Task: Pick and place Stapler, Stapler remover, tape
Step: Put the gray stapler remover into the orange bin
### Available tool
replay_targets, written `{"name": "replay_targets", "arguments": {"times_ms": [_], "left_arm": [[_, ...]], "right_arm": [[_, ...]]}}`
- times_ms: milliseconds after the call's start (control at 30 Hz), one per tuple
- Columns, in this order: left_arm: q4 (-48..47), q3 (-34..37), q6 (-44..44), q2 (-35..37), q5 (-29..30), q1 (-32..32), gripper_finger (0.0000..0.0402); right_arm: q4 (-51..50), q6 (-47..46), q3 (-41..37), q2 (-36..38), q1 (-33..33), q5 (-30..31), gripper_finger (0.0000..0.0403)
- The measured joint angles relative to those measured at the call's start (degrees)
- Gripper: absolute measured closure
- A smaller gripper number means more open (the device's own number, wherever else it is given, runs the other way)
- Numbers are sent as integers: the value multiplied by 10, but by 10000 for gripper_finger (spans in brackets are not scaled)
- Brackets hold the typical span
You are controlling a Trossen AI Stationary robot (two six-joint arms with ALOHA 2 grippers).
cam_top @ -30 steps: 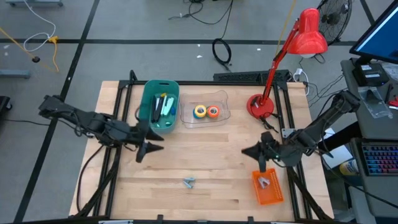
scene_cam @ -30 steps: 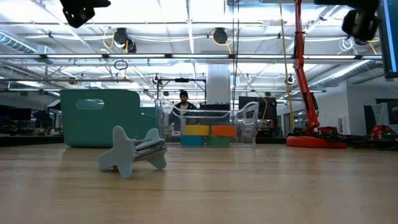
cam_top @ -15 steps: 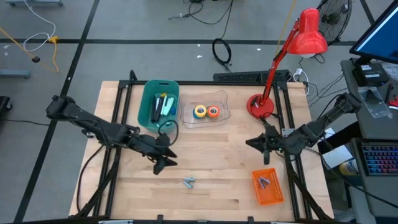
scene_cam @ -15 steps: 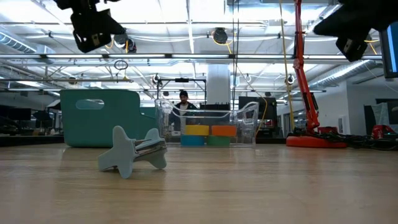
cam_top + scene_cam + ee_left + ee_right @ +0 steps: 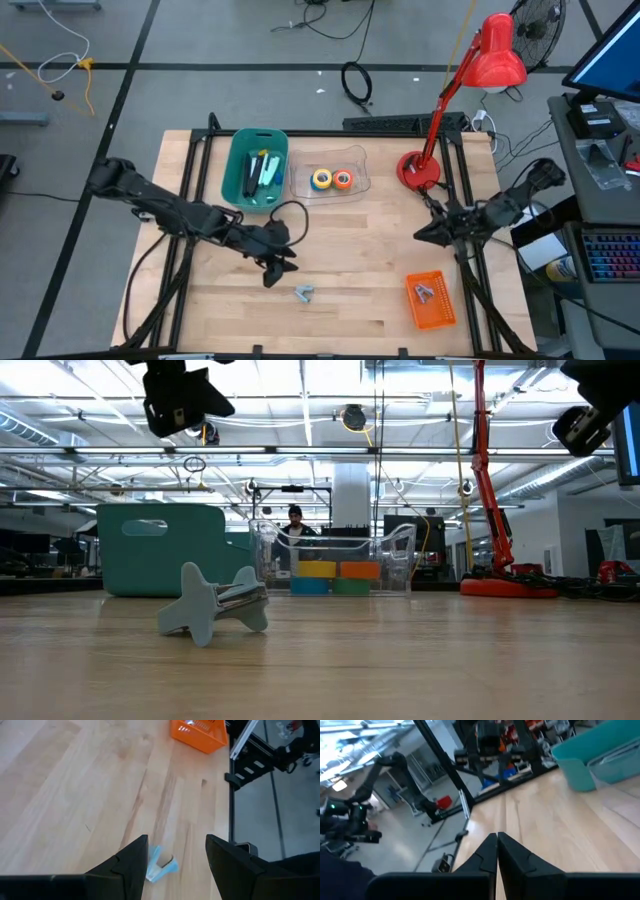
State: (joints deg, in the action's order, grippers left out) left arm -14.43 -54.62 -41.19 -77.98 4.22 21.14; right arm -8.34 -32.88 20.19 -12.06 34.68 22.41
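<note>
While the left tool point(image 5: 270, 268) hangs released just beside the stapler remover point(image 5: 304, 292) on the bare tabletop point(image 5: 350, 300), that piece looks like the job left. Far from the remover, tape point(image 5: 331, 179) sits in the clear tray point(image 5: 360, 182), tools in the teal bin point(image 5: 240, 170), another remover in the orange basket point(image 5: 445, 312). Right tool point(image 5: 420, 235) waits clenched, empty.

Pale blue staple remover point(image 5: 304, 292) lies alone on bare wood.
</note>
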Motion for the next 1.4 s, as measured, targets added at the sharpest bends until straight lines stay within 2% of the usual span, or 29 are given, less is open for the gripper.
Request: {"name": "replay_targets", "arguments": {"times_ms": [167, 367, 533, 667, 1100, 1400], "left_arm": [[-8, -32, -2, -41, 7, 21, 199], [-9, -56, 1, -114, 10, 39, 199], [-7, -83, 84, -181, 10, 40, 199], [-9, -86, 134, -221, -15, 32, 199], [-11, -87, 221, -251, -87, -9, 199], [-5, -87, 231, -269, -101, -20, 199]], "right_arm": [[4, 12, -10, 39, 0, 1, 399], [4, 13, -21, 45, 0, 1, 399], [4, 6, -32, 45, 0, 1, 399], [4, -8, -34, 45, 0, 1, 399], [6, -20, -34, 44, 0, -1, 399], [6, -20, -34, 44, 0, -1, 399]]}}
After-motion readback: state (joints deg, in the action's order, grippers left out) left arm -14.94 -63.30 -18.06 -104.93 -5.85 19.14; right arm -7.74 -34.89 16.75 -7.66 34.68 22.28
